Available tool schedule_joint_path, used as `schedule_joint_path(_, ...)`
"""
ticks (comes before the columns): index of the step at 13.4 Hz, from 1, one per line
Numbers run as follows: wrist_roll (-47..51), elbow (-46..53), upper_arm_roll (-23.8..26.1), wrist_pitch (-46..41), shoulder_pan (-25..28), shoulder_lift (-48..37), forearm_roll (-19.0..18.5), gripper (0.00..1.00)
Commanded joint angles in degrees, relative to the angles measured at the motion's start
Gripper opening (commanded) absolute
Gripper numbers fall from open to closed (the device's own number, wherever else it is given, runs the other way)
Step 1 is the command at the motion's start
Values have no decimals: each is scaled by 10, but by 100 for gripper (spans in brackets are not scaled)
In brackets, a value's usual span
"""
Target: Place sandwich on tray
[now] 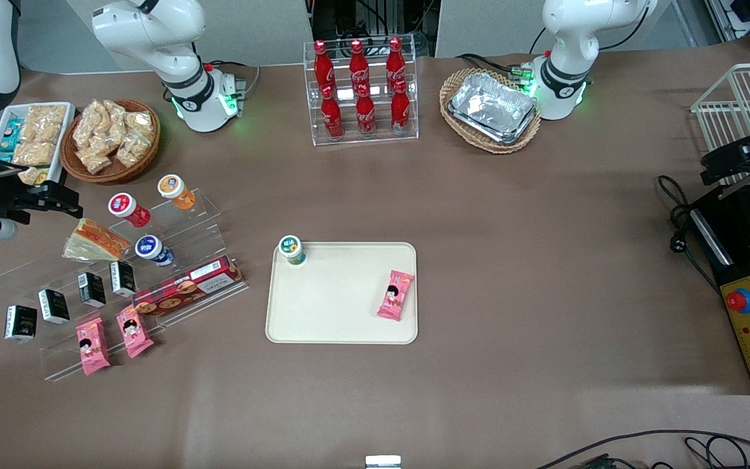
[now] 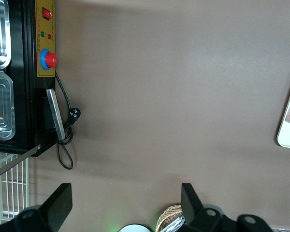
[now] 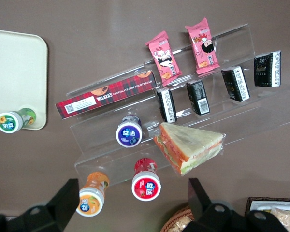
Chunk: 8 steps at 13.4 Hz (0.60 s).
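Nearest the front camera: 2 pink snack packets (image 1: 113,339) on the lowest step of a clear acrylic riser (image 1: 173,257), toward the working arm's end of the table. Above them, 4 black cartons (image 1: 69,299) and a red biscuit box (image 1: 187,291). Sandwich (image 1: 94,240) still on the riser's upper step, wrapped, just beside a blue-capped cup (image 3: 129,134). Gripper (image 3: 130,203) hovering above that riser, near the sandwich, fingers spread and empty, touching nothing. Tray (image 1: 336,326) well apart, mid-table, holding only 1 small cup (image 1: 291,249) and 1 pink packet (image 1: 395,295). Nothing done yet, by the look of it: descent, grasp, carry and release all remaining.
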Motion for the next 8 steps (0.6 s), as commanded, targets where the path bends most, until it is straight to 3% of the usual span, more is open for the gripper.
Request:
schedule_joint_path(1,3,14,1,-3,-7,7,6,100)
schedule_joint_path(8,11,14,1,0,-6,8,5,100)
